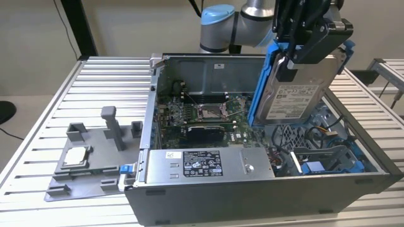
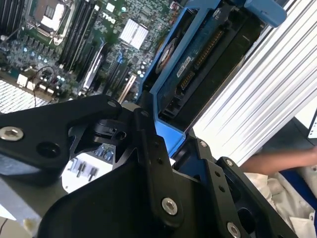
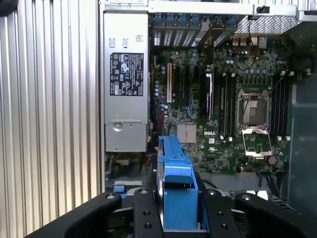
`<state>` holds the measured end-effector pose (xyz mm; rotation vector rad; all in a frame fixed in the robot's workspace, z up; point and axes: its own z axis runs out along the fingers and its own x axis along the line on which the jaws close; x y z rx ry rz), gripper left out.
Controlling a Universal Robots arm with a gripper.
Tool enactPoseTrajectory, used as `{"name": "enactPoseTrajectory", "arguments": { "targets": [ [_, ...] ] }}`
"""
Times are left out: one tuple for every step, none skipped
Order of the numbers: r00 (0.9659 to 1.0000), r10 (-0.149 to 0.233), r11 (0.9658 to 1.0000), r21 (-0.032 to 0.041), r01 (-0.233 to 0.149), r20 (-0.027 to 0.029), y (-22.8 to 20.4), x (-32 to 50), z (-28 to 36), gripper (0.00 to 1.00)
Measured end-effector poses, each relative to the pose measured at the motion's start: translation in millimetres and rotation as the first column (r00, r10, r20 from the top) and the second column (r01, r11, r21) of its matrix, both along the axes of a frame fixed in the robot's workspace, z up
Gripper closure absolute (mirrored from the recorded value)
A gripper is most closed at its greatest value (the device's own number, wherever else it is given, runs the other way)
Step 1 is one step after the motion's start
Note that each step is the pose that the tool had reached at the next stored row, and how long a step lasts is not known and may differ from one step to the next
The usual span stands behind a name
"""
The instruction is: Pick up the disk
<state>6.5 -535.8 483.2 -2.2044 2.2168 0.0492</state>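
One gripper [image 1: 307, 47], upper right of the exterior view, is clamped on the disk [image 1: 294, 94] — held upright and clear above the open computer case [image 1: 252, 189]. Lower in frame sits the grey power supply [image 1: 205, 163]; beyond it lies the motherboard [image 1: 202, 113] — a slatted metal table [image 1: 107, 80] surrounds everything.

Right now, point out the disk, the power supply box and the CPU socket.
disk [image 1: 292, 97], exterior view, on its white label.
power supply box [image 3: 126, 74], first wrist view, on its black label.
CPU socket [image 3: 253, 110], first wrist view, on its metal frame.
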Motion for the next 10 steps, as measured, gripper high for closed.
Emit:
{"name": "enactPoseTrajectory", "arguments": {
  "targets": [
    [1.0, -0.001, 1.0, -0.0001, 0.001, -0.0001, -0.2, 1.9, -0.5, 1.0],
    [1.0, -0.002, 1.0, -0.0001, 0.002, 0.0, -0.3, 3.9, -1.0, 1.0],
    [1.0, -0.002, 1.0, 0.0001, 0.002, 0.0, -0.5, 6.6, -1.6, 1.0],
    [1.0, -0.002, 1.0, 0.0, 0.002, 0.0, -0.6, 9.3, -2.0, 1.0],
    [1.0, -0.003, 1.0, -0.0001, 0.003, 0.0, -0.7, 12.2, -2.3, 1.0],
    [1.0, -0.003, 1.0, 0.0, 0.003, 0.0, -0.9, 15.0, -2.8, 1.0],
    [1.0, -0.003, 1.0, 0.0001, 0.003, 0.0, -1.0, 17.9, -3.3, 1.0],
    [1.0, -0.003, 1.0, -0.0001, 0.003, -0.0001, -1.2, 20.5, -3.7, 1.0],
    [1.0, -0.004, 1.0, 0.0, 0.004, 0.0, -1.7, 22.3, -4.0, 1.0],
    [1.0, -0.004, 1.0, 0.0004, 0.004, 0.0, -2.4, 24.4, -4.4, 1.0]
  ]
}}
